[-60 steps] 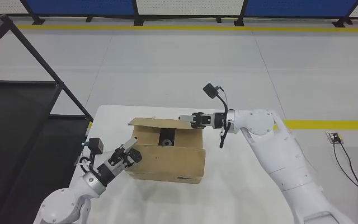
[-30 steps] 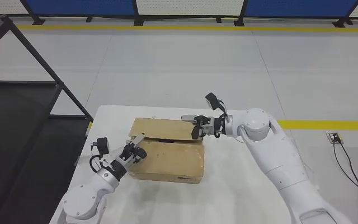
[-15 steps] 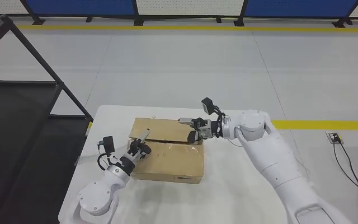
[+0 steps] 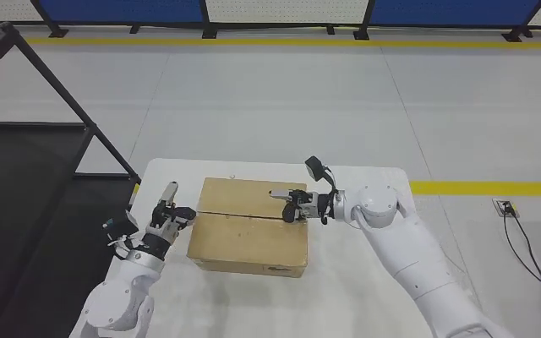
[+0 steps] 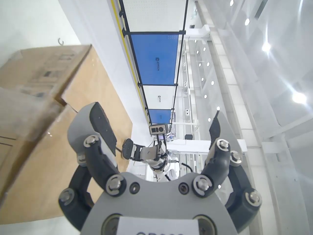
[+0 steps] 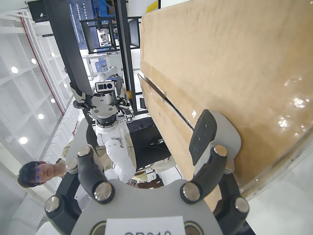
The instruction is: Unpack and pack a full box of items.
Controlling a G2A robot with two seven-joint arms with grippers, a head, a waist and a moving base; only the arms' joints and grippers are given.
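Observation:
The brown cardboard box (image 4: 249,232) stands in the middle of the white table (image 4: 355,279), both top flaps folded flat and meeting at a seam (image 6: 166,99). My left gripper (image 4: 176,205) is open just off the box's left end, level with its top; in its wrist view (image 5: 159,128) the box (image 5: 80,94) lies beside one finger. My right gripper (image 4: 285,204) is open over the right end of the lid. In its wrist view (image 6: 146,138) one fingertip pad (image 6: 204,135) lies against the box top (image 6: 220,50). The contents are hidden.
A black metal frame (image 4: 51,160) stands off the table's left side. A small white hook-shaped bit (image 4: 232,177) lies on the table behind the box. White table surface stretches to the right of the box and in front of it.
The two top flaps went from standing open to folded flat. My left gripper drew back off the near flap to the box's left end. My right gripper lowered with the far flap.

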